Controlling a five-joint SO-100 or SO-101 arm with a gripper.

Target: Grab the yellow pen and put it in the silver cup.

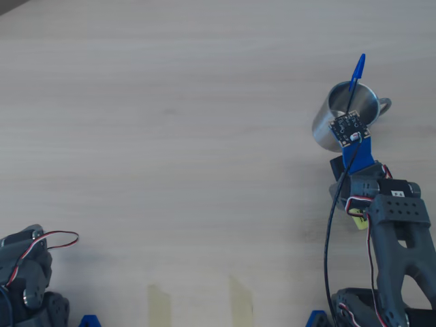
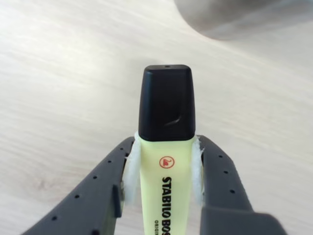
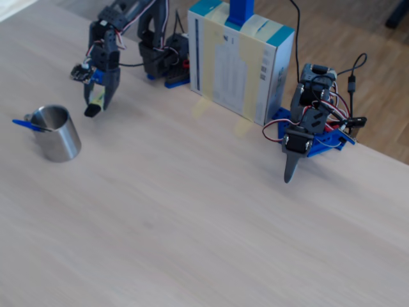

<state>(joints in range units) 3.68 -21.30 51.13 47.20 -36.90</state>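
Observation:
In the wrist view the yellow pen (image 2: 165,188) points away from me, black cap first. My gripper (image 2: 166,147) is shut on its barrel, with white pads (image 2: 131,169) pressed to both sides. The fixed view shows the gripper (image 3: 100,101) holding the pen (image 3: 92,109) cap-down, just above the table. It hangs to the right of and behind the silver cup (image 3: 59,135), clear of it. The cup (image 1: 344,112) stands upright. In the overhead view my wrist camera board (image 1: 346,127) overlaps its near rim and leaves parts of the gripper and pen in sight. The cup is a blur at the wrist view's top edge (image 2: 234,17).
A thin blue-capped pen (image 1: 357,71) leans in the cup, sticking out over its rim (image 3: 25,123). A second arm (image 3: 300,137) stands idle at the right of the fixed view. A blue and cream box (image 3: 239,61) sits at the back edge.

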